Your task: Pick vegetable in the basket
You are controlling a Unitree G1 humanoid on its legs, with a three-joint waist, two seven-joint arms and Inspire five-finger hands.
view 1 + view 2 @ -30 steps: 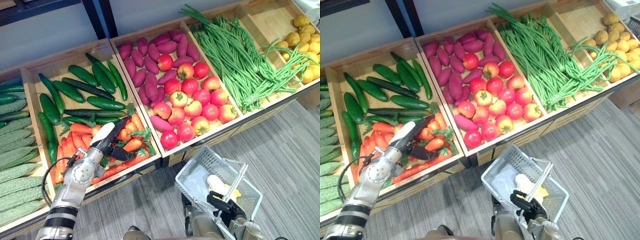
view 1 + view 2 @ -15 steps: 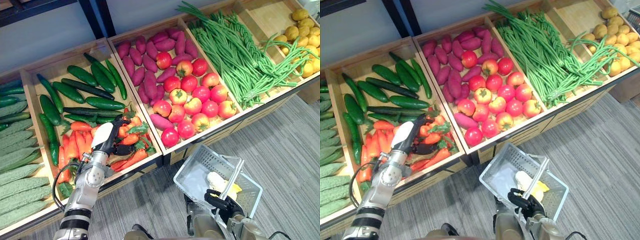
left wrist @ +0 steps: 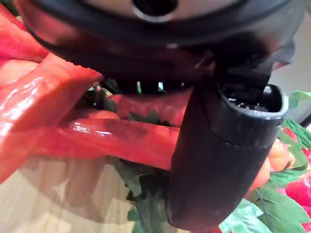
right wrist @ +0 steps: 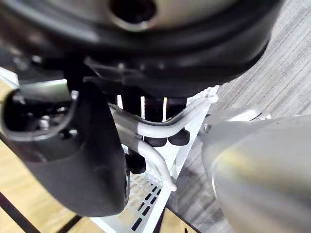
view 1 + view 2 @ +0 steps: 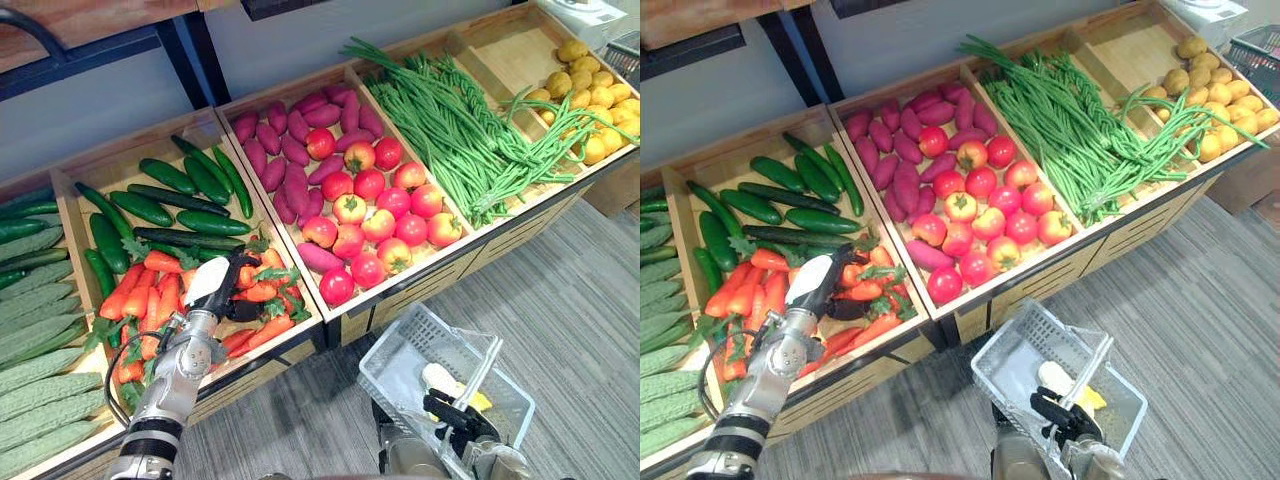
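Left wrist view: the left hand [image 3: 218,160] has its thumb right of centre in the shot. The fingers are mostly buried behind the palm and red carrots, so I can't tell whether it's clamped or loose.

Head views: the hand sits on the carrots [image 5: 150,295] at lower left of the frame. They fill the near end of the crate [image 5: 255,180] that also holds the cucumbers [image 5: 180,195]. One carrot [image 5: 262,292] lies between the dark thumb and the fingers, touching the hand.

Right hand [image 5: 452,412] is at bottom right, partly cut by the bottom edge. Its fingers are wrapped round the basket handle [image 4: 160,128], clear in the right wrist view.

The basket [image 5: 392,352] is over grey floor [image 5: 580,290] at lower right, well apart from the carrots. Inside it are a pale lump [image 5: 438,378] and something yellow [image 5: 480,401], half hidden by the handle and hand, so I can't identify them.

The ridged green gourds [image 5: 40,330] at the left edge and the yellow potatoes [image 5: 590,95] at upper right are cut off by the frame.
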